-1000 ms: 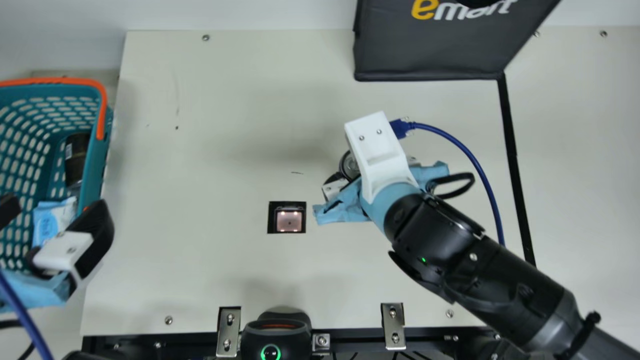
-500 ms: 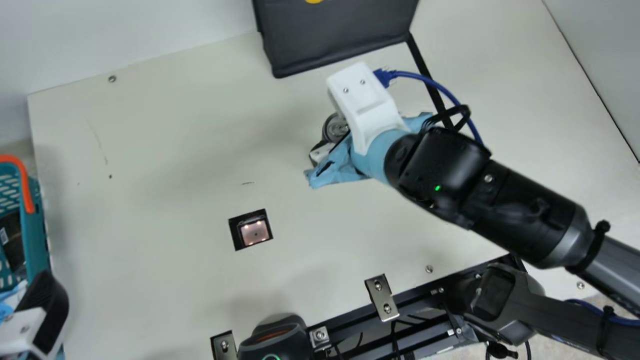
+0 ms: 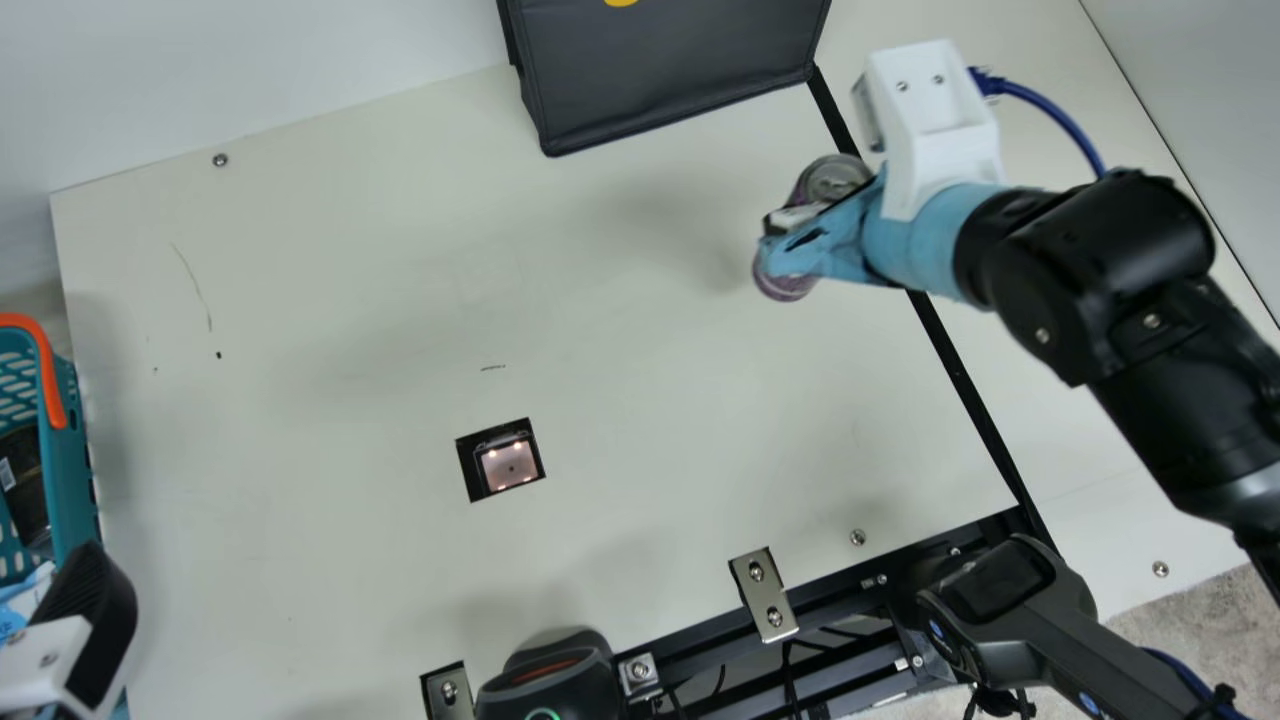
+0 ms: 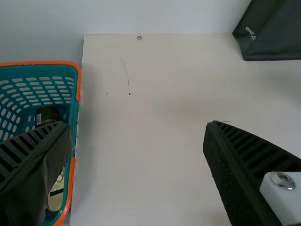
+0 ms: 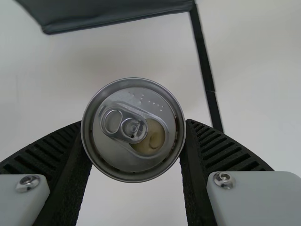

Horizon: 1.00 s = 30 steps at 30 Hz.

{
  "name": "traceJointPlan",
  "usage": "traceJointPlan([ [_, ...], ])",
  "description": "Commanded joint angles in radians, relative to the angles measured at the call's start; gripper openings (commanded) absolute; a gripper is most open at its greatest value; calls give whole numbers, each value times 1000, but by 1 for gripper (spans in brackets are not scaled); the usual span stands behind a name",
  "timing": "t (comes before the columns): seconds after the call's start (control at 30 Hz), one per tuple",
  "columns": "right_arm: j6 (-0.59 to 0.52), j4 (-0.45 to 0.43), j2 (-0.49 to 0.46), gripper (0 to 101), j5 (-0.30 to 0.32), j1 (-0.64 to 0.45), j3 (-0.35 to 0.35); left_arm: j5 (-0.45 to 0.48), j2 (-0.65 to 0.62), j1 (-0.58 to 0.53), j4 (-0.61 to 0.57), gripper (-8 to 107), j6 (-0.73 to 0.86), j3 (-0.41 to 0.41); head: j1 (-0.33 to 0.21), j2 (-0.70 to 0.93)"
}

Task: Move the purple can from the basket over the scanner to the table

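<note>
My right gripper [image 3: 790, 225] is shut on the purple can [image 3: 785, 285], off to the right of the scanner window [image 3: 508, 462] and clear of it in the main view. In the right wrist view the silver top of the can [image 5: 133, 130] sits between the two ribbed fingers of the right gripper [image 5: 133, 155]. One finger of my left gripper [image 3: 95, 625] shows at the main view's lower left, beside the basket [image 3: 72, 450]. The left wrist view has the left gripper [image 4: 136, 160] with its fingers wide apart and nothing between them; the basket [image 4: 74, 108] lies partly behind one finger.
A dark bag [image 3: 670, 65] stands at the table's back edge. Inside the basket are a dark can [image 4: 46, 114] and other items. A black handheld device [image 3: 548, 680] and metal brackets [image 3: 763, 595] line the front edge. A black strip [image 3: 970, 390] crosses the table at the right.
The camera has turned, shifting the whole picture. My right gripper has moved right and toward the back with the purple can, away from the scanner. The left gripper looks unmoved over the last half second.
</note>
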Motion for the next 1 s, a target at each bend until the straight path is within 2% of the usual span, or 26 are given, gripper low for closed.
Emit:
traceJointPlan([
  [0.0, -71, 33, 5, 0, -6, -151, -4, 0, 0, 0, 0, 90, 0, 0, -29, -2],
  [0.27, -230, 114, 43, 0, -22, -374, -26, 0, 0, 0, 0, 90, 0, 0, -29, -2],
  [0.53, -343, 161, 108, 0, -51, -532, -50, 0, 0, 0, 0, 90, 0, 0, -29, -2],
  [0.77, -409, 170, 202, 0, -92, -602, -95, 0, 0, 0, 0, 90, 0, 0, -29, -2],
  [0.97, -432, 161, 310, 0, -126, -625, -170, 0, 0, 0, 0, 90, 0, 0, -29, -2],
])
